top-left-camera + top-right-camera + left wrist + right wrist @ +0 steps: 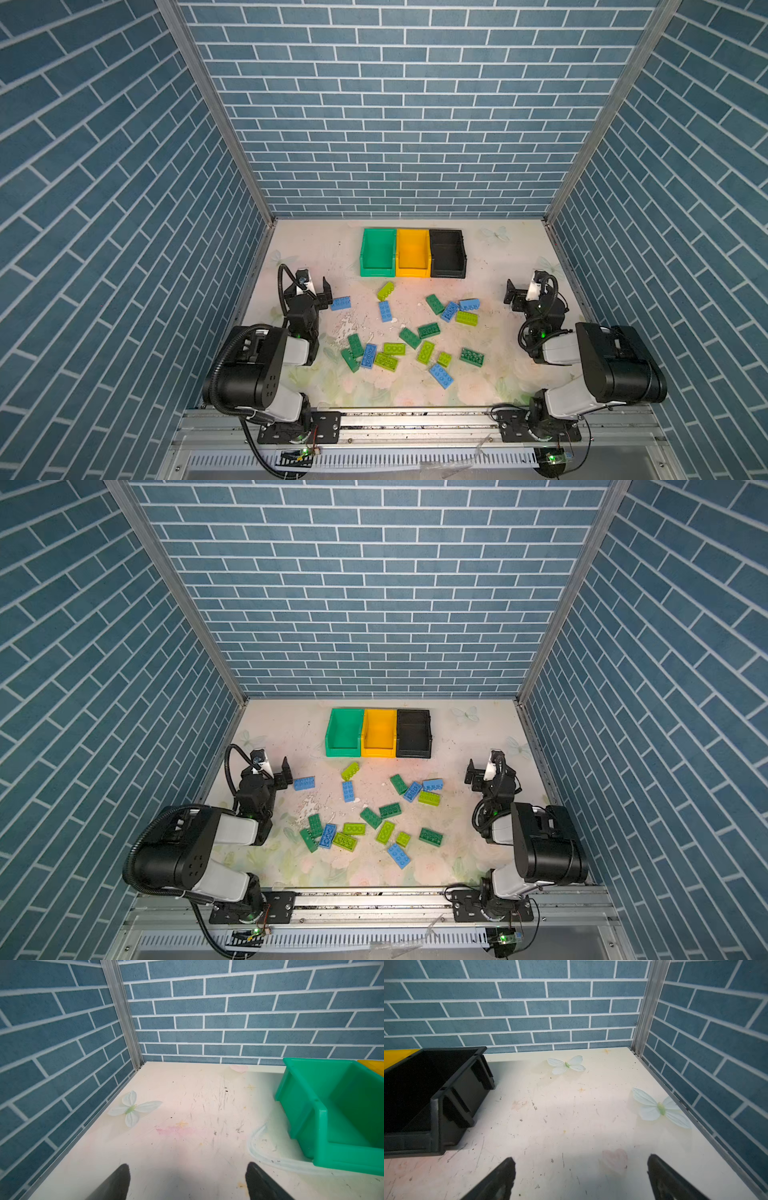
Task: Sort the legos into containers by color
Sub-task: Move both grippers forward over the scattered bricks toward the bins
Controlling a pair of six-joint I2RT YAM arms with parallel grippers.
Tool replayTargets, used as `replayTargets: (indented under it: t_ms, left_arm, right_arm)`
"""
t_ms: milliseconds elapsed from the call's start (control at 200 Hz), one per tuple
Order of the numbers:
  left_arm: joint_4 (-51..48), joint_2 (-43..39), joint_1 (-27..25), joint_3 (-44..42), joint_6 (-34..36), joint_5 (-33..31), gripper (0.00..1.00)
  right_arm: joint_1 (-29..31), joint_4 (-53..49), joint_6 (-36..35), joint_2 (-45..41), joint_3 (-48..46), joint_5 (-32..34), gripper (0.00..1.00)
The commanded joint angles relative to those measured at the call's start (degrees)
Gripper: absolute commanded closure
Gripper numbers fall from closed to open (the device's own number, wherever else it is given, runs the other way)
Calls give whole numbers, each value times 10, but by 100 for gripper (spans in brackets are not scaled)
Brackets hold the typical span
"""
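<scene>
Several legos lie loose on the middle of the table in both top views: light blue ones like the brick (pixel 340 303) just right of my left gripper (pixel 316 291), lime ones (pixel 385 291) and dark green ones (pixel 471 356). The containers stand in a row at the back with nothing showing inside them: green (pixel 377 272), yellow (pixel 412 272) and black (pixel 447 273). My left gripper (pixel 188 1169) is open over bare table, with the green container (pixel 301 1101) beside it. Off to the right of the bricks, my right gripper (pixel 521 291) (pixel 581 1163) is open and holds nothing, near the black container (pixel 452 1105).
Blue brick-pattern walls close in the table on the left, back and right, with aluminium posts (pixel 122 1012) in the corners. Butterfly prints (pixel 660 1108) are flat on the tabletop. A metal rail (pixel 415 419) with both arm bases runs along the front edge.
</scene>
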Motion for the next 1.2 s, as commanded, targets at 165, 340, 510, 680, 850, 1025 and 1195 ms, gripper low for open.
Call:
replayTargets:
  t_ms: [165,340,510,680,850,1025,1195]
  left_arm:
    - [6,1,2,4,-1,0,12]
    - [3,1,1,5,-1,0,11]
    - [6,0,2,4,-1,-1,11]
    - [8,0,-2,3,1,-8,11]
    - [9,0,-3,2,1,-9,11]
    - [7,0,-3,3,1,-10,12]
    - [-15,-25,-21,6,8,-41,12]
  right_arm:
    - [-2,-2,-15,4,13,-6,1]
    - [-2,-3,-14,3,12,-6,1]
    - [-2,-2,-14,2,12,-6,1]
    - [-2,-2,-13,3,12,-6,1]
    - [-2,-4,-14,4,13,-6,1]
    - [-2,2,-16,4,10,-6,1]
    - [4,46,-35,-10,-19,-22,1]
